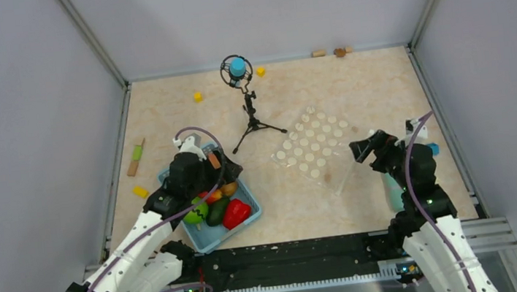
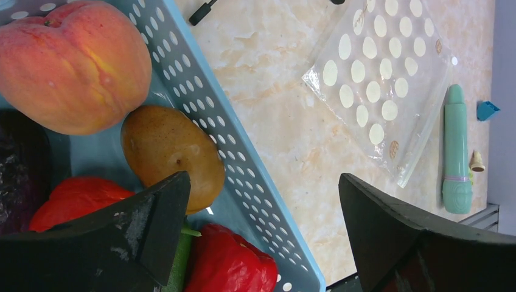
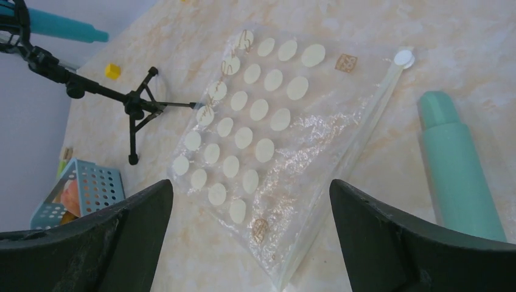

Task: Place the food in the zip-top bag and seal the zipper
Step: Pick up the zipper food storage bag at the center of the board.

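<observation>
Hovering over toy food in the light blue perforated plastic basket, the left pincer gapes wide and empty. The right pincer is equally wide, facing the clear polka-dotted zip-top bag.

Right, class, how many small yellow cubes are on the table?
3. One yellow cube right of the microphone at the back, a second further left, a third just left of the blue basket. More may hide behind the arms.

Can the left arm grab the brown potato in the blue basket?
Probably yes. The left fingers hang open right over the potato, with nothing on top of it. The basket wall beside it may get in the way.
</observation>
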Controlling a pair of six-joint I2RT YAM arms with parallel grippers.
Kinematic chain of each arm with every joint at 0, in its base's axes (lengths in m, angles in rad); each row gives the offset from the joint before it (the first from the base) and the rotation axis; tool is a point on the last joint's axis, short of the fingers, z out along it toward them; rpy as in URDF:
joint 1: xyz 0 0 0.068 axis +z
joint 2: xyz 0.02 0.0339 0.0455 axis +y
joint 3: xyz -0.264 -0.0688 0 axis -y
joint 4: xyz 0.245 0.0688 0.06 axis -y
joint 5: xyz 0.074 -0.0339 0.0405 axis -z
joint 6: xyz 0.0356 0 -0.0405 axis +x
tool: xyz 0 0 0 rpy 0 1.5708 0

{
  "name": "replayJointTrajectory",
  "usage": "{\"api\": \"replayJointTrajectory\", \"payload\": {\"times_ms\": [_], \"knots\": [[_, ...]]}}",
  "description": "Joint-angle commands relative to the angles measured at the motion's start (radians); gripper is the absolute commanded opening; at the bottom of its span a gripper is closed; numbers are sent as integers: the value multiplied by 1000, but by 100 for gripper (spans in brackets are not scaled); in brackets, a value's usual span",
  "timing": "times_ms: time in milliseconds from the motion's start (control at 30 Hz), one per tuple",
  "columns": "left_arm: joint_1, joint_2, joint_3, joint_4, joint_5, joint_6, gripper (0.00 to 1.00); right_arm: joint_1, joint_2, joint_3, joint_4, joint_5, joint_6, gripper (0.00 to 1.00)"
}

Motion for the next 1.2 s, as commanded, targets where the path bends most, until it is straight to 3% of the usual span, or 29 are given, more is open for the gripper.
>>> {"api": "replayJointTrajectory", "payload": {"times_ms": [0, 100, 300, 667, 1167], "knots": [[-24, -15, 24, 64, 29, 36, 97, -6, -15, -27, 109, -108, -20, 99], [-39, -25, 11, 100, 53, 47, 97, -6, 22, -40, 117, -152, -41, 99], [-64, -19, -2, 145, 74, 63, 97, -6, 180, -13, 37, -36, -24, 99], [-109, 4, -11, 194, 109, 93, 97, -6, 368, -74, 228, -46, 4, 90], [-143, 2, -22, 238, 156, 112, 97, -6, 479, -131, 475, -98, 14, 84]]}}
